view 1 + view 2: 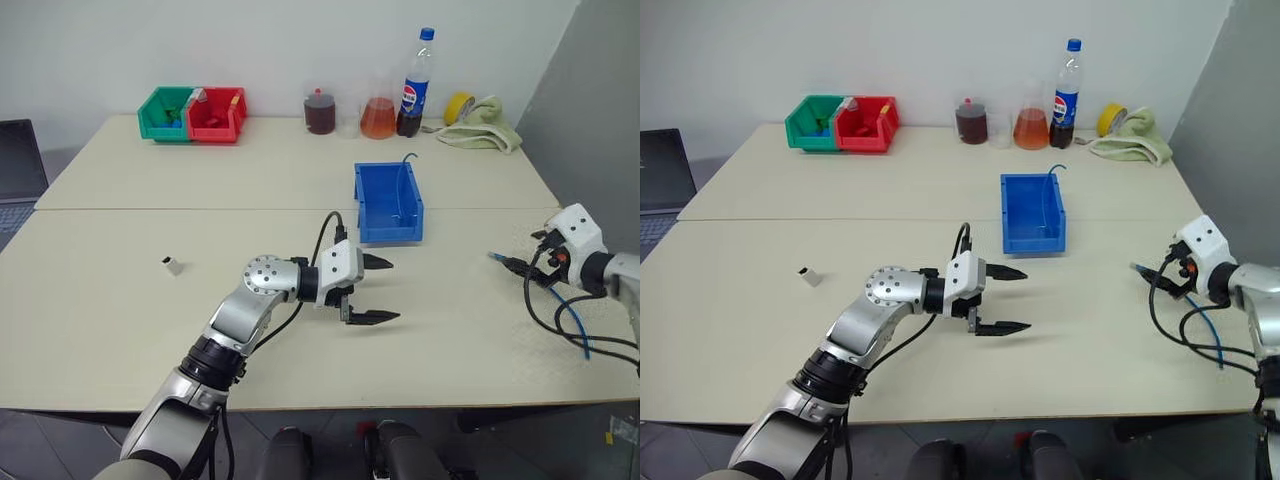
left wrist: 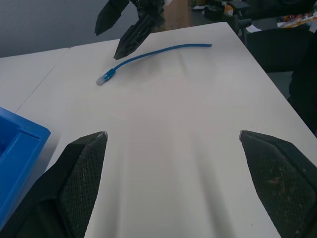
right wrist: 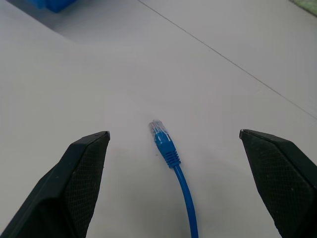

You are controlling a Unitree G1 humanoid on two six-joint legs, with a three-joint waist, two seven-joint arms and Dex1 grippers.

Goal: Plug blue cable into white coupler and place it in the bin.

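The blue cable (image 3: 173, 173) lies loose on the worktop (image 1: 120, 300) at our right side, near the front right corner, its small plug pointing inward toward the middle. We have our right claw (image 3: 173, 141) hanging over that plug with its fingers spread wide and nothing between them; in the right wrist view the plug sits almost midway between the two fingers (image 3: 74, 183), so the line-up looks good. Our left claw (image 1: 372, 290) hovers over the middle of the worktop, also spread wide and empty, pointing across toward the cable. The white coupler (image 1: 173, 265) stands alone well off on our left side, far from both claws and from the cable. The bin (image 1: 388, 203) sits beyond our left claw, across the seam in the worktop, with a thin dark wire curling over its far rim.

We judge the step in hand to be picking up the cable at its plug end, with nothing yet joined. To do it well we should come straight down and close on the ribbed boot just behind the clear tip, not on the tip itself, so the plug juts out free and straight for the socket. Gripping the cord farther back would let the end droop and twist. We should settle the fingers low enough to catch the thin cord without scraping the worktop, and keep the plug level as we lift, since the coupler is tiny and will slide if pushed off-axis
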